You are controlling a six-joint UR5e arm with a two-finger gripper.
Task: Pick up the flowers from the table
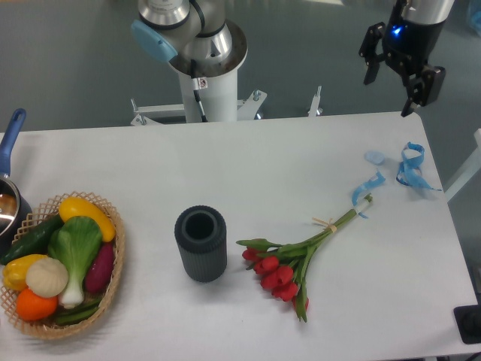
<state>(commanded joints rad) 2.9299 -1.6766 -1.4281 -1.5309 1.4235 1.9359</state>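
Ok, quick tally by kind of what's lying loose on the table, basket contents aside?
Flowers: 1 bunch
Dark ribbed vase: 1
Blue ribbons: 2 curly pieces, the other
Basket: 1
Pot: 1
Total: 6

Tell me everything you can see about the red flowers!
The flowers are a small bunch of red tulips with closed buds, long green stems and a few green leaves. A pale band ties the stems together partway along. They lie flat on the white table, slanted, with the red heads toward the front near the dark ribbed vase and the stem ends pointing back toward a curly blue ribbon. Nothing holds them; the gripper hangs high above the table's far right corner.
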